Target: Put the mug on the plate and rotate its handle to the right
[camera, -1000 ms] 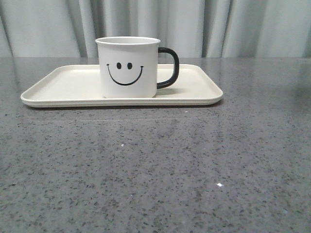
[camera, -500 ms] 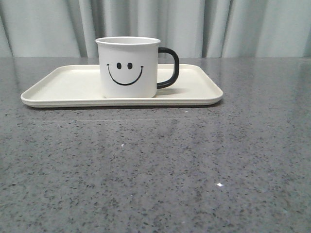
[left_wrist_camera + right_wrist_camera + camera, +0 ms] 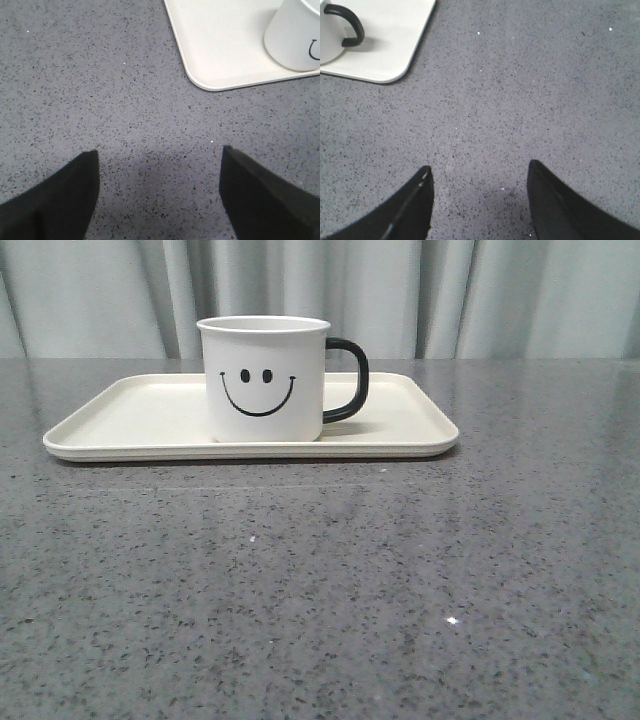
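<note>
The white mug (image 3: 264,378) with a black smiley face stands upright on the cream plate (image 3: 130,420), near its middle. Its black handle (image 3: 350,380) points to the right in the front view. Neither gripper shows in the front view. In the left wrist view my left gripper (image 3: 159,152) is open over bare table, apart from the plate's corner (image 3: 210,60) and the mug (image 3: 295,35). In the right wrist view my right gripper (image 3: 480,167) is open over bare table, with the plate's corner (image 3: 390,55) and the handle (image 3: 347,25) some way off.
The table (image 3: 320,580) is dark grey speckled stone. A pale curtain (image 3: 450,290) hangs behind its far edge.
</note>
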